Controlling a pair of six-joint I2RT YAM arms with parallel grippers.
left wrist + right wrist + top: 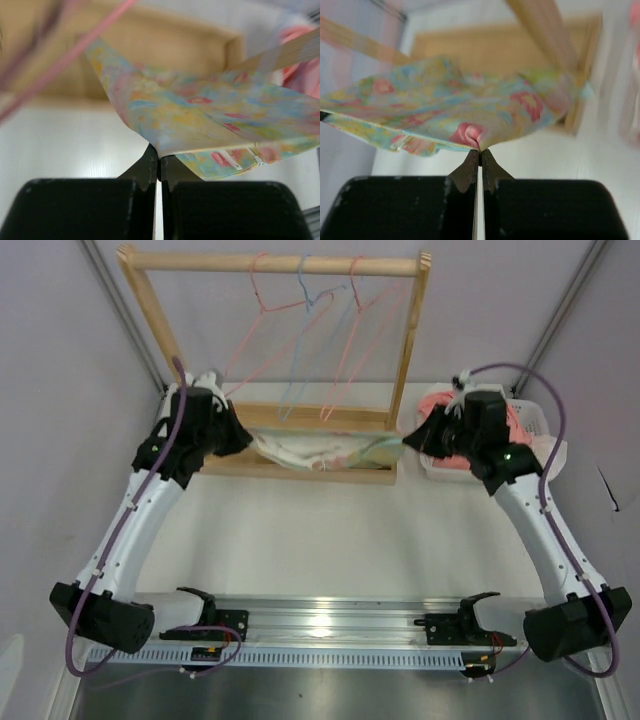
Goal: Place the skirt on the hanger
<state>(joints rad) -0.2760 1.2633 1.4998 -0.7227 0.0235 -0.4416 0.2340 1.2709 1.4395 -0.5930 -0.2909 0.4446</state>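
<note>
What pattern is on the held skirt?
Small cloth skirt: pastel yellow, blue, green, pink flowers; left wrist view.

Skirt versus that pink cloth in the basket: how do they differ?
The skirt is floral pastel; the pink cloth is plain coral. The skirt is stretched between the left pincer and right pincer, both shut on it; the pink cloth lies bunched in a white basket, ungripped. Both are soft fabric.

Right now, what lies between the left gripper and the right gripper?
The skirt spans that gap, as the top view shows, held up in the air above the table. The left gripper and the right gripper each pinch one end.
</note>
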